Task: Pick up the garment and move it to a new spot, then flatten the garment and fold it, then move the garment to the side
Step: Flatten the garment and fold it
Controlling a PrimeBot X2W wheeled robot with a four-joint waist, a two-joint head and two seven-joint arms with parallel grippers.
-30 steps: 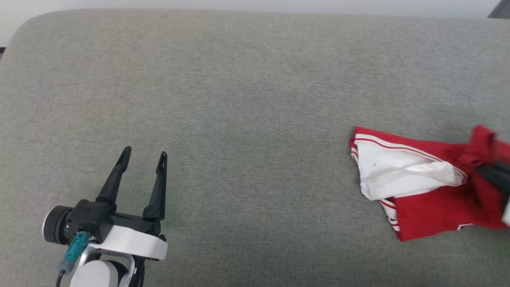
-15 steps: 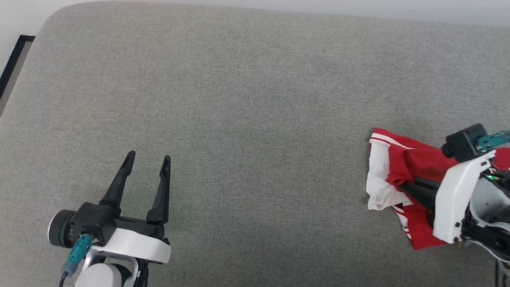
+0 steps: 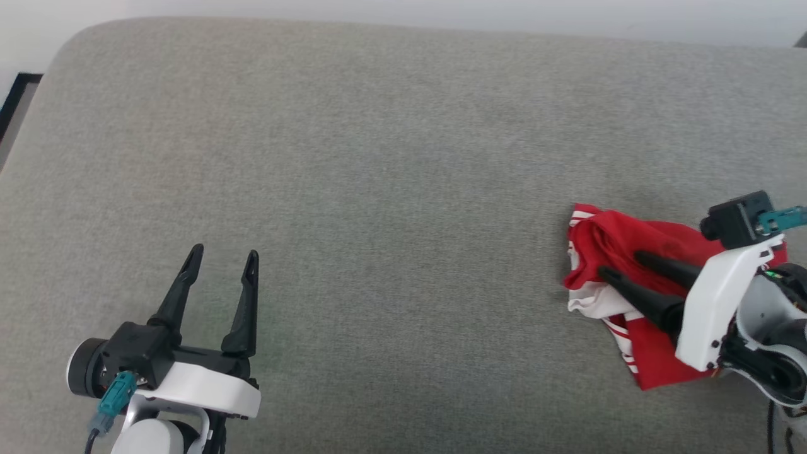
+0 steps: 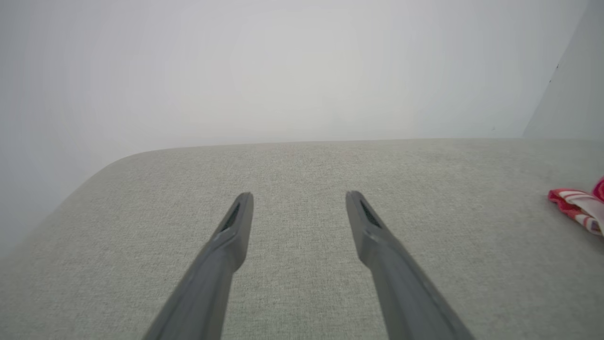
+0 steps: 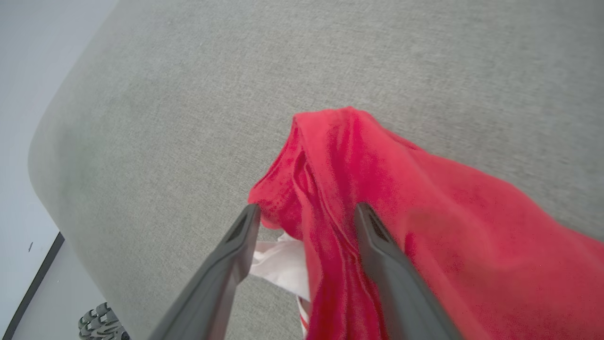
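The garment [image 3: 605,243] lies bunched at the right of the grey upholstered surface, red cloth folded over a white part with striped trim; its lettering is hidden. My right gripper [image 3: 618,263] is open on top of it, pointing left. In the right wrist view the gripper [image 5: 306,208] has a raised fold of the red garment [image 5: 424,198] between its spread fingers. My left gripper [image 3: 220,252] rests open and empty at the lower left, far from the cloth. The left wrist view shows this gripper [image 4: 299,196] over bare fabric, with the garment's trim [image 4: 578,210] at the far right edge.
The grey cushion [image 3: 378,189] spreads wide between the two arms, with a rounded far-left corner. A pale wall runs behind it. A dark strip [image 3: 19,94] marks the floor beyond the left edge, where a grey patterned object [image 5: 101,323] lies.
The red cloth has been pushed over the white sleeve and the garment is more bunched. The right gripper's fingers now lie spread on top of it. The camera shifted slightly; the left arm stayed put.
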